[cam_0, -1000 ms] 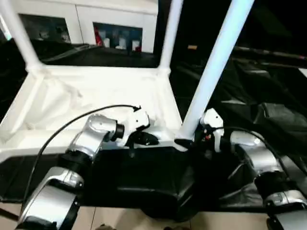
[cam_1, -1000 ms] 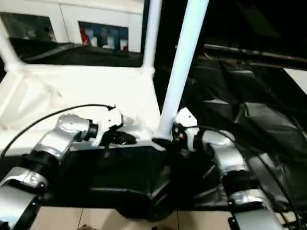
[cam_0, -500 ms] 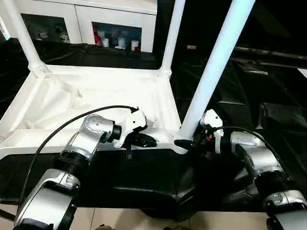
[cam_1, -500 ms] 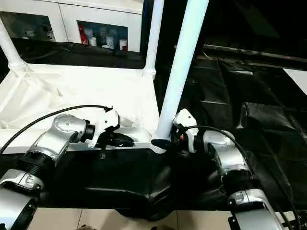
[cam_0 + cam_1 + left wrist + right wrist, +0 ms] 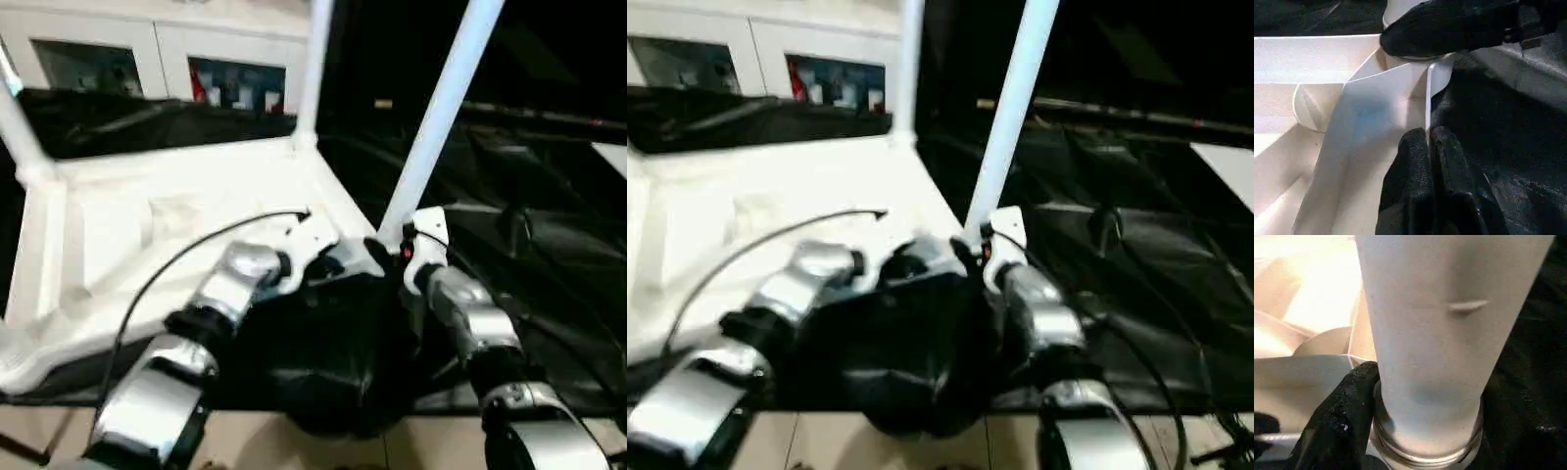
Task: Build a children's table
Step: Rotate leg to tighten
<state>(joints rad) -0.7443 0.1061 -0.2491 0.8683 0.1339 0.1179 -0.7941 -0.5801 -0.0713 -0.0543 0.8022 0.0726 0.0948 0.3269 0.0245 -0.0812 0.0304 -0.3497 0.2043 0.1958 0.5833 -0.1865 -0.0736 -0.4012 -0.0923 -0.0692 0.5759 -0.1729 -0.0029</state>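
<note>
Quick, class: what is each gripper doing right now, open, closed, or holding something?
Left gripper: closed, pinching the tabletop's rim.
Right gripper: fingers around the base of the near leg, holding it.

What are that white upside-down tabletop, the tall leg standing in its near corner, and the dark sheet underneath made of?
The tabletop looks like moulded white plastic: thin ribs and walls with a smooth, matte face. The leg seems to be the same smooth plastic, a tube with a small moulding mark. The dark sheet is probably cloth or thin film; it wrinkles and shines faintly.

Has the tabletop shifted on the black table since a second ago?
Yes. Against the cabinet behind, the tabletop has swung: near right corner away from the robot, far right leg leftward.
</note>
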